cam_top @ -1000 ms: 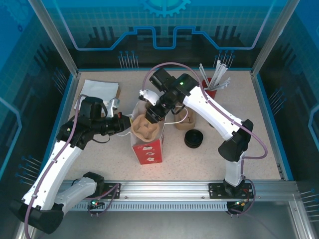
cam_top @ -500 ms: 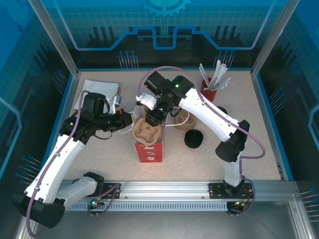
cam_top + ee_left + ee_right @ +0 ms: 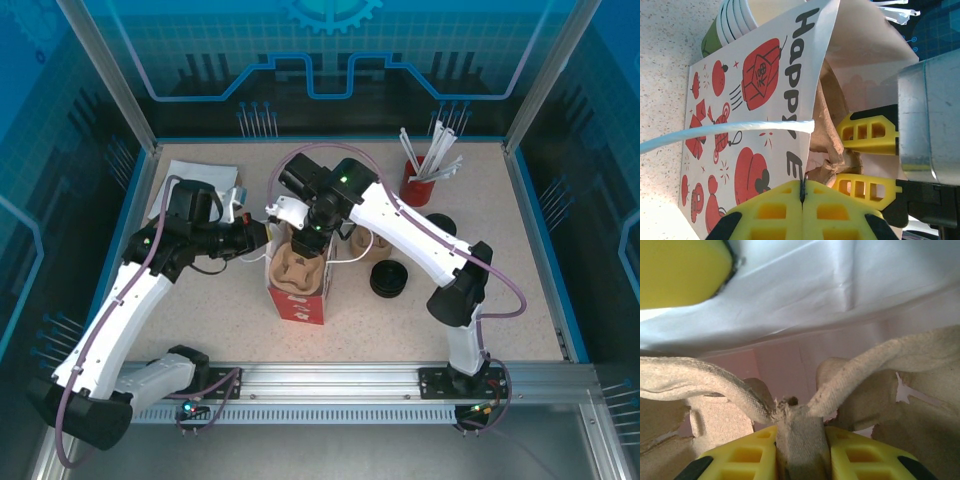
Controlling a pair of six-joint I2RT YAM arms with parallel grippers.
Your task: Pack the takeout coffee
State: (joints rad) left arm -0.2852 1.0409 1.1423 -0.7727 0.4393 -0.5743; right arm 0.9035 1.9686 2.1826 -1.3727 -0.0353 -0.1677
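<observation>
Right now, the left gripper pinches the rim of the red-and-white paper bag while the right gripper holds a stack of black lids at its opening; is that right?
No: the right wrist view shows the right gripper shut on the tab of a pulp cup carrier, not a stack of black lids. The left gripper does pinch the paper bag at its rim.

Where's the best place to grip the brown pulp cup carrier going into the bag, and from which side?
The brown moulded-pulp cup carrier is best pinched on its thin upright centre rib, from straight above. The rib fits between the fingers of the right gripper, which pinches it there, and the red-and-white paper bag opens upward.
</observation>
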